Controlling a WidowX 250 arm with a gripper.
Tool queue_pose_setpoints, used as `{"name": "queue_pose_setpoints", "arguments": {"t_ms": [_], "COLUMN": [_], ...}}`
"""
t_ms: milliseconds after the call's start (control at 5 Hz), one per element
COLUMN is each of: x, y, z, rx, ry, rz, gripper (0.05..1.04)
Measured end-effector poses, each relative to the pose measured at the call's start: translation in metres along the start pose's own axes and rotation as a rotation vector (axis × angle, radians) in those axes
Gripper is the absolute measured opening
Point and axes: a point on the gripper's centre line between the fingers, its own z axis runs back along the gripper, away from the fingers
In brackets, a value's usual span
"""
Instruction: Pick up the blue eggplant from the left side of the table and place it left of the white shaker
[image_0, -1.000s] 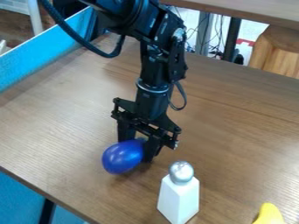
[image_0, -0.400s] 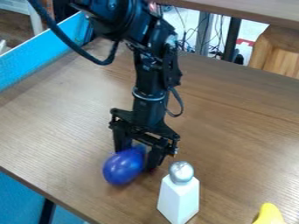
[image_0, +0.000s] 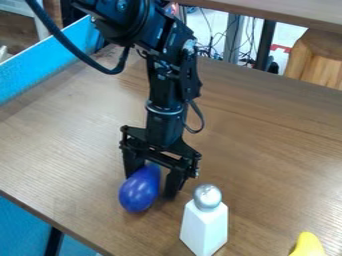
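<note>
Glossy blue plastic-looking object (image_0: 139, 192).

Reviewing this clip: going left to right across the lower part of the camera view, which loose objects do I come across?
Glossy blue-purple rounded object, white bottle with a silver top, yellow object at the bottom edge.

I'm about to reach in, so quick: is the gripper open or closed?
Gripper: open, fingers apart around the blue object; whether both touch it cannot be told.
</note>
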Motion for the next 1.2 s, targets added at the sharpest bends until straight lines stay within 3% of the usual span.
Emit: {"name": "queue_pose_setpoints", "arguments": {"t_ms": [200, 400, 800, 1000, 1200], "x": [0.0, -0.001, 0.002, 0.003, 0.001], "y": [0.0, -0.005, -0.038, -0.066, -0.097], "z": [0.02, 0.052, 0.1, 0.117, 0.12], "rx": [-0.003, 0.046, 0.019, -0.001, -0.007], "ry": [-0.026, -0.059, -0.102, -0.109, -0.077], "rz": [-0.025, -0.067, -0.197, -0.264, -0.329], "gripper": [1.001, 1.001, 1.001, 1.001, 1.001]}}
